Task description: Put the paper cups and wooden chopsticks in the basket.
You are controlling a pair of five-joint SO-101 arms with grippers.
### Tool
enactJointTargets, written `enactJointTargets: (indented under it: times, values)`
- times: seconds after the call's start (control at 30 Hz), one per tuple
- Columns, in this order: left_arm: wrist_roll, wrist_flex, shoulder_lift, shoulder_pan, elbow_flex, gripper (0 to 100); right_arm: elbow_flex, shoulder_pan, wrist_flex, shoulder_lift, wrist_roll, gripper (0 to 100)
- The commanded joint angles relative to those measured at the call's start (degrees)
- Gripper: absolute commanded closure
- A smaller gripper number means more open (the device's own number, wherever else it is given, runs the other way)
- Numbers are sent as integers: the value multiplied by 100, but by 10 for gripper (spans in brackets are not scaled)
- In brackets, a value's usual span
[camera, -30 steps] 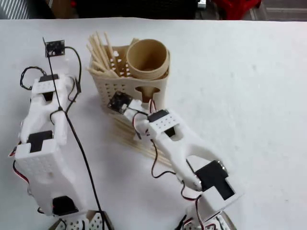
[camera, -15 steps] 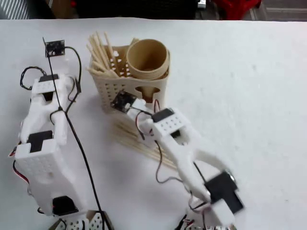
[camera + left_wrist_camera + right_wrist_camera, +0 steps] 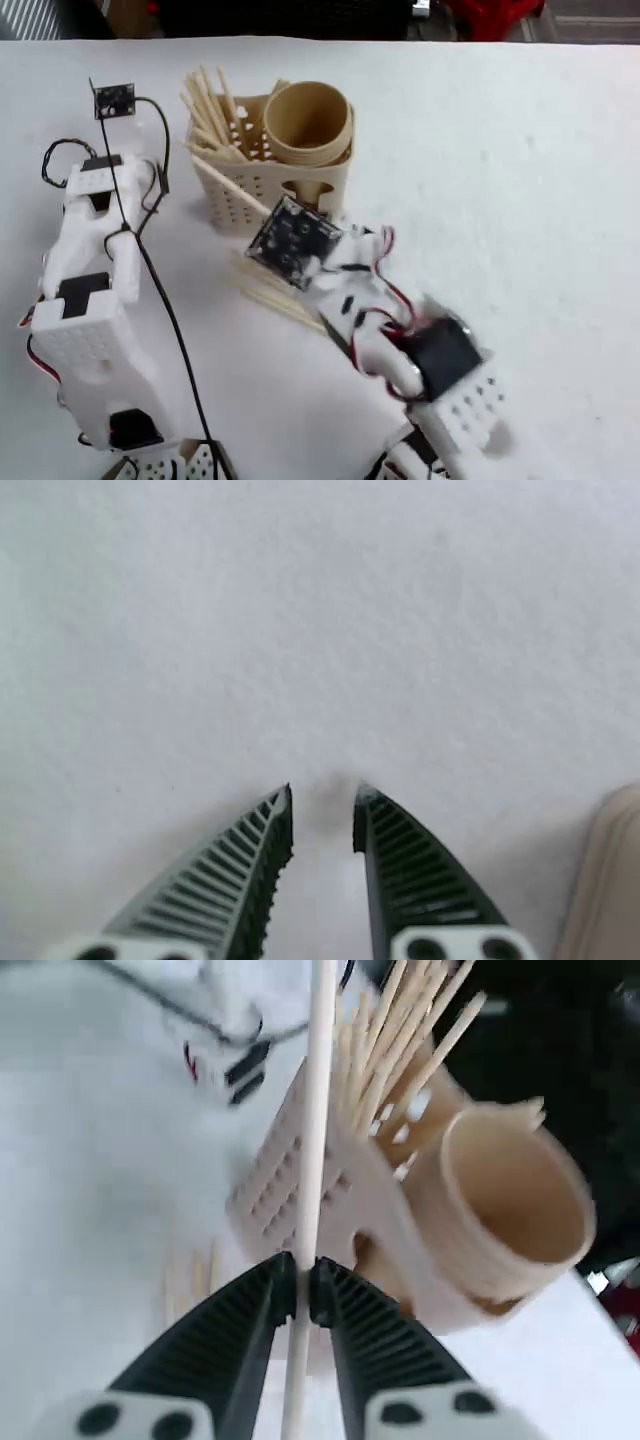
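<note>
The right end effector, its black ribbed jaws clamped on a single pale wooden chopstick, holds the thin round stick by its lower part just in front of the white perforated plastic basket. The stick's long free end slants up across the basket's wall, a grip that would let it be tipped over the rim.

Inside the basket stand the nested tan paper cups, smooth-walled with rolled lips, and beside them a fanned bundle of wooden chopsticks leaning outward over the corner away from the cups. Their upright packing leaves room at that corner for more sticks.

Several loose wooden chopsticks lie flat and roughly parallel on the white counter just in front of the basket, under the right arm. The job looks well advanced, with these sticks yet to be gathered.

The left end effector hangs over bare counter beside the basket, its toothed jaws slightly apart and empty. A tan edge at the margin of the left wrist view may be part of a cup, though too little shows to be sure.
</note>
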State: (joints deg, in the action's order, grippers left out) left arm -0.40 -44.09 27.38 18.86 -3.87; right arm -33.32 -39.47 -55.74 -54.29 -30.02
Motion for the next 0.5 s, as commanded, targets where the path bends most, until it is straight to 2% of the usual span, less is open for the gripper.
enactJointTargets:
  times: [0.0, 0.13, 0.23, 0.47]
  values:
    - [-9, 114, -31, 22, 193, 880, 1371, -136, 725, 251, 237, 981]
    - [-9, 114, -31, 40, 193, 880, 2057, -119, 2325, 1437, 967, 981]
    - [-9, 114, -31, 40, 193, 880, 2505, -119, 3363, 2378, 897, 981]
    - [-9, 114, 110, 22, 255, 880, 3710, -127, 3688, 4224, 862, 981]
